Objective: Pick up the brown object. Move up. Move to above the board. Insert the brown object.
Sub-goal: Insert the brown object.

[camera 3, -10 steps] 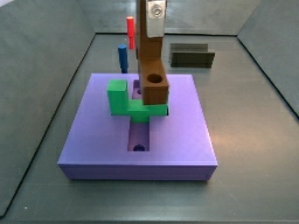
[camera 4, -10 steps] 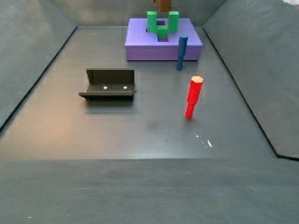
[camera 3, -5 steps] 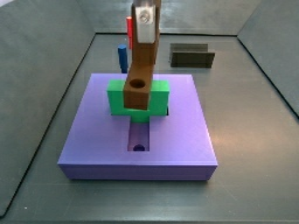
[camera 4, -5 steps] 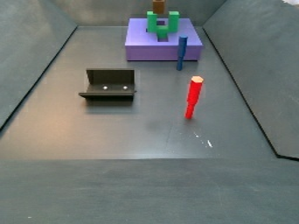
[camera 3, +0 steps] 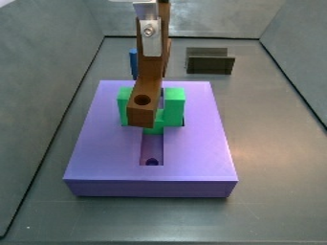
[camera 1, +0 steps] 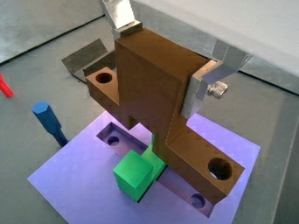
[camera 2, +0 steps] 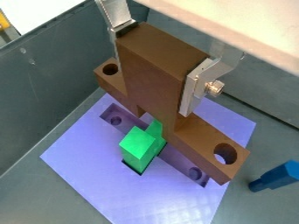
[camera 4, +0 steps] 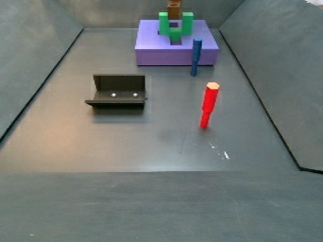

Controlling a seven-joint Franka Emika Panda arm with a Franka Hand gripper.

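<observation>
My gripper (camera 3: 149, 33) is shut on the upper end of the brown object (camera 3: 144, 91), which hangs upright over the lavender board (camera 3: 192, 158). Its lower end, with a round hole, is in front of the green U-shaped block (camera 3: 170, 107) on the board. In both wrist views the silver fingers (camera 1: 201, 80) (camera 2: 197, 86) clamp the brown object (camera 1: 158, 87) (camera 2: 152, 83) from two sides. Its lower part shows a hole at each end, above the green block (camera 1: 138, 173) (camera 2: 142, 144) and the board's slot (camera 3: 152, 153). In a side view the board (camera 4: 158, 52) lies far back.
The dark fixture (camera 4: 116, 92) (camera 3: 208, 62) stands on the grey floor. A red peg (camera 4: 209, 104) stands upright mid-floor. A blue peg (camera 4: 195, 57) (camera 3: 133, 62) stands beside the board. Grey walls enclose the floor.
The gripper has carried the brown object leftwards and lower in the side view. Its holed end now overlaps the green block.
</observation>
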